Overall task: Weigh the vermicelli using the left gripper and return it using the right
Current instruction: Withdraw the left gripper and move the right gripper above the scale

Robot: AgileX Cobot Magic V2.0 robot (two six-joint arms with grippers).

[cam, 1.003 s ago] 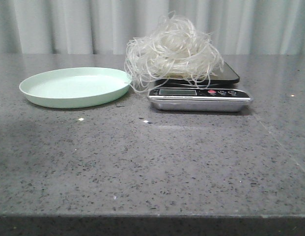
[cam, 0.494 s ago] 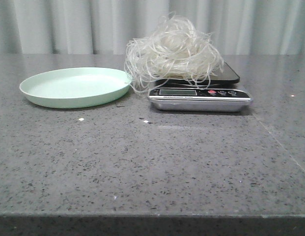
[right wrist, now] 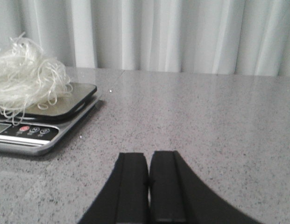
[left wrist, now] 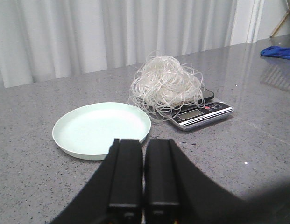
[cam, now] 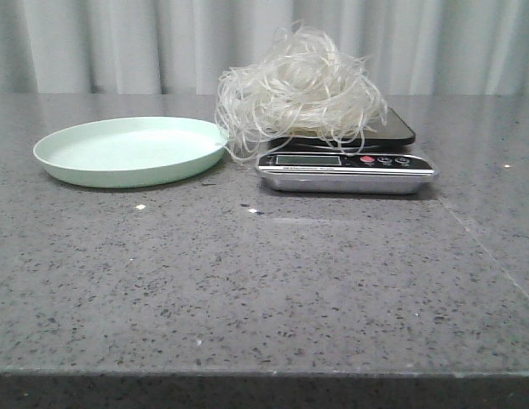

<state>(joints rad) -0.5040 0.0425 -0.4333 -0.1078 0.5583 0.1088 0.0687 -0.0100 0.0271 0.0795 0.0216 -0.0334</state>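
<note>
While the vermicelli (cam: pixel 300 85) is sitting heaped on the scale (cam: pixel 346 166), right of the plate (cam: pixel 128 151), I am keeping the left hand (left wrist: pixel 144 175) and right hand (right wrist: pixel 149 186) closed, near, gripping nothing.

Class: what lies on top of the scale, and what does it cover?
The vermicelli sits on the scale, covering most of its dark platform; some strands hang toward the plate. The display stays visible, its reading illegible.
</note>
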